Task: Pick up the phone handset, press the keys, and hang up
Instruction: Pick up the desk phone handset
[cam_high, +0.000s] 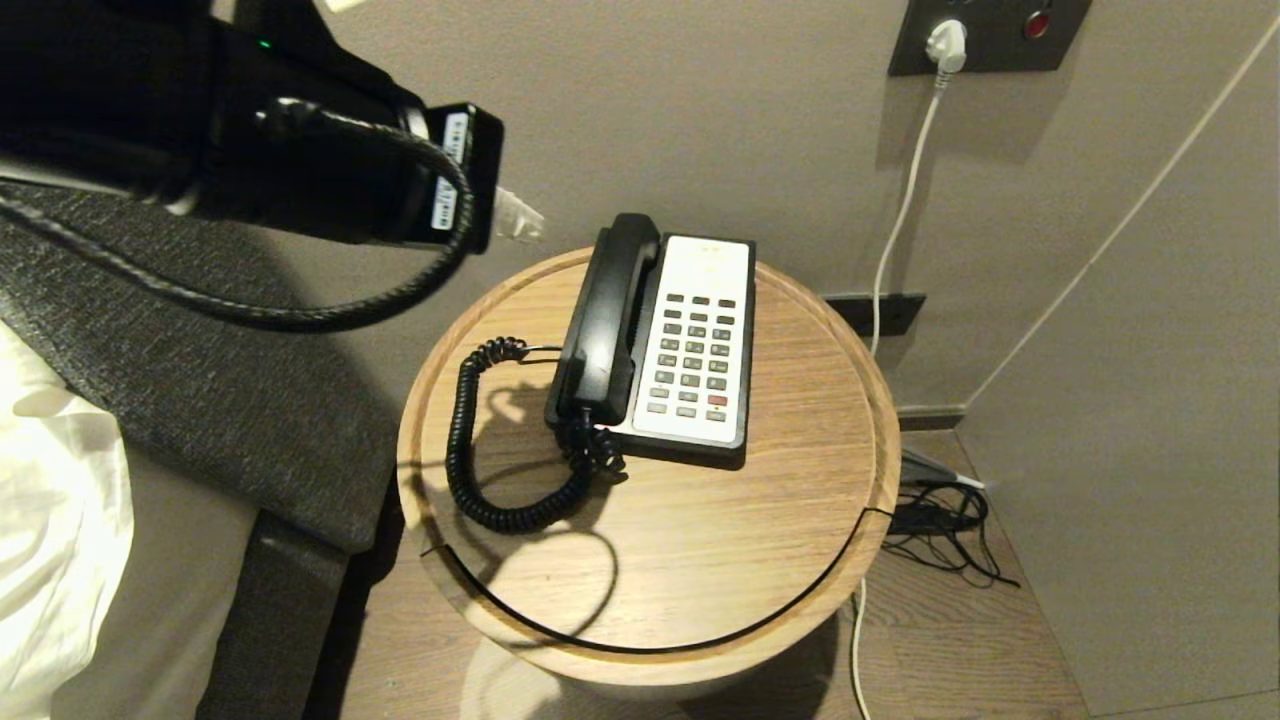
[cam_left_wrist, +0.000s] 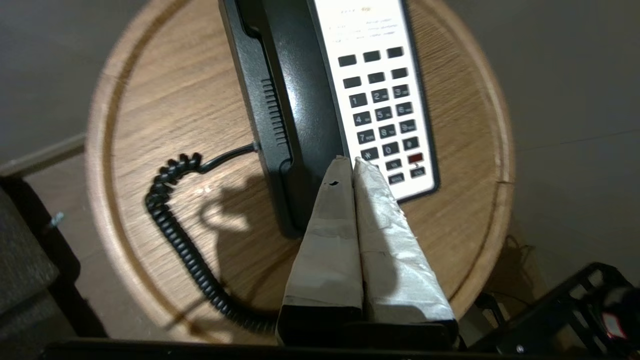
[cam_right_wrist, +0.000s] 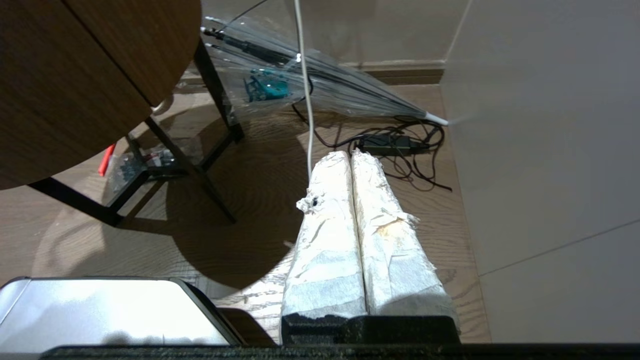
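Just past my left gripper (cam_left_wrist: 348, 161) tips, pressed together w/ nothing between, the phone handset (cam_left_wrist: 295, 115) lies cradled on its base, the keys (cam_left_wrist: 384, 112) beside it. My right gripper (cam_right_wrist: 350, 156), also pinched empty, hangs over floor.

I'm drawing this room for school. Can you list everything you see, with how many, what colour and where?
phone handset: one, black, resting in its cradle on the left of the phone base
keys: one grid, dark grey with one red, on the white faceplate
phone base: one, black and white, on the round table
coiled cord: one, black, looping over the table left of the phone
round table: one, light wood, beside the bed
bed: one, white sheets and grey cover, far left
wall plug and cable: one, white, upper right
floor wires: a tangle, black, right of the table
left tool: one, pale wrapped fingers, shut, above the phone
right tool: one, pale wrapped fingers, shut, over the floor
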